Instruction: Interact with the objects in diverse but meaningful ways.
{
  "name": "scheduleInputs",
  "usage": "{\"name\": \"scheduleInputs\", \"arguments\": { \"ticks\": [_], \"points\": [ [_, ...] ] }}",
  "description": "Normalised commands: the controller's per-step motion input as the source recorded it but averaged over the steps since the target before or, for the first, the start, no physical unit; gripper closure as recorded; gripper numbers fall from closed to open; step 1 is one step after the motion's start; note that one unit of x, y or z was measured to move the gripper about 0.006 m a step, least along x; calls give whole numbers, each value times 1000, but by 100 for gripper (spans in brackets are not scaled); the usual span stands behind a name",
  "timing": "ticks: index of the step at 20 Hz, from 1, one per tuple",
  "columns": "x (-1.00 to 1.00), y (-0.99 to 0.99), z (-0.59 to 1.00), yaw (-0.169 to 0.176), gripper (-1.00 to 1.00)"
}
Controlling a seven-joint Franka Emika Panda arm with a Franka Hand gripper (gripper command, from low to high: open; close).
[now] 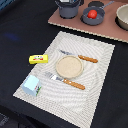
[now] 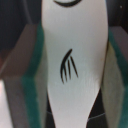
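Filling the wrist view, a white flat toy fish with a black fin mark sits clenched between the gripper's [image 2: 74, 75] green-padded fingers [image 2: 35, 80]. In the exterior view, a light-blue boxy cup [image 1: 32, 85] stands lower left, a flat yellow packet [image 1: 38, 59] at left, and a red tomato [image 1: 92, 14] in the frying pan [image 1: 94, 14] at top.

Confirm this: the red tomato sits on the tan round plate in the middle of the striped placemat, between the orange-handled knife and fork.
Not right. In the exterior view the red tomato lies in the dark grey frying pan on the brown board at the back. The tan round plate holds nothing; it does sit on the striped placemat between the orange-handled knife and fork.
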Motion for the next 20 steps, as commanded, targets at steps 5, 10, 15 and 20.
{"name": "scheduleInputs", "arguments": {
  "ticks": [5, 10, 15, 20],
  "points": [
    [-145, 248, 658, -55, -100],
    [209, -154, 727, -87, -100],
    [541, -703, 424, -41, -100],
    [496, -811, 197, -9, -100]
  ]
}}
